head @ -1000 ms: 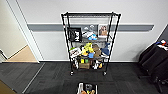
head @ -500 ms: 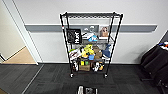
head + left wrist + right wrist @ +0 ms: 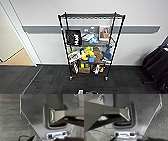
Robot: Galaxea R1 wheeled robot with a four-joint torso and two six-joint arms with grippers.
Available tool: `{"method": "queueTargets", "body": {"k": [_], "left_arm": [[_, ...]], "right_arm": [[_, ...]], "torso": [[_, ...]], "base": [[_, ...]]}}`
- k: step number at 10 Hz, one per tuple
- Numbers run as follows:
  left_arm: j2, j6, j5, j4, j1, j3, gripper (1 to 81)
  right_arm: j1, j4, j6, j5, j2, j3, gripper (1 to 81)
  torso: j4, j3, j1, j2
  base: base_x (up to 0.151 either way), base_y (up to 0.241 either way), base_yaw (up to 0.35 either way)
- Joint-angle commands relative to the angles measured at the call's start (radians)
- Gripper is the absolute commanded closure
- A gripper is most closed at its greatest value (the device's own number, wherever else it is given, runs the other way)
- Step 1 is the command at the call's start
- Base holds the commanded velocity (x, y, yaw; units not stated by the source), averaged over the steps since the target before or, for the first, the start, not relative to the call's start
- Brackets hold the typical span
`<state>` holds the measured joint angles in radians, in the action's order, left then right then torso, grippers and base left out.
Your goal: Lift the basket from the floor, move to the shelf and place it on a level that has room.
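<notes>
Several cluttered tiers are crowding the shelf (image 3: 91, 47), so you are risking a jam unless aiming for the bare top level (image 3: 91, 15); finger state: both open.

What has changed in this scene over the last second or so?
Very little. The whole head view has shifted slightly, so the camera moved a bit, not the things. The tall black metal wire rack stands in the same spot against the wall on the dark grey carpet floor, its top wire tier bare and its lower tiers cluttered as before. Nothing was visibly picked up or put down.
</notes>
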<state>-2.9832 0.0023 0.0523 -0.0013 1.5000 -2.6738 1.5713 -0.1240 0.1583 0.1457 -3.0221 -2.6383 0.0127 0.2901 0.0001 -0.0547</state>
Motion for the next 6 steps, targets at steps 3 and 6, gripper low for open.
{"method": "queueTargets", "body": {"k": [3,6], "left_arm": [[0.006,0.005,-0.069,0.007,-0.010,0.000,1.0],[0.006,0.005,-0.069,0.007,-0.010,0.000,1.0]], "right_arm": [[-0.007,-0.005,0.003,-0.061,-0.005,0.002,1.0],[-0.007,-0.005,0.003,-0.061,-0.005,0.000,1.0]], "torso": [[0.000,0.000,0.001,0.000],[0.000,0.000,0.001,0.000]], "base": [[0.129,0.000,0.000],[0.116,0.000,0.000]]}}
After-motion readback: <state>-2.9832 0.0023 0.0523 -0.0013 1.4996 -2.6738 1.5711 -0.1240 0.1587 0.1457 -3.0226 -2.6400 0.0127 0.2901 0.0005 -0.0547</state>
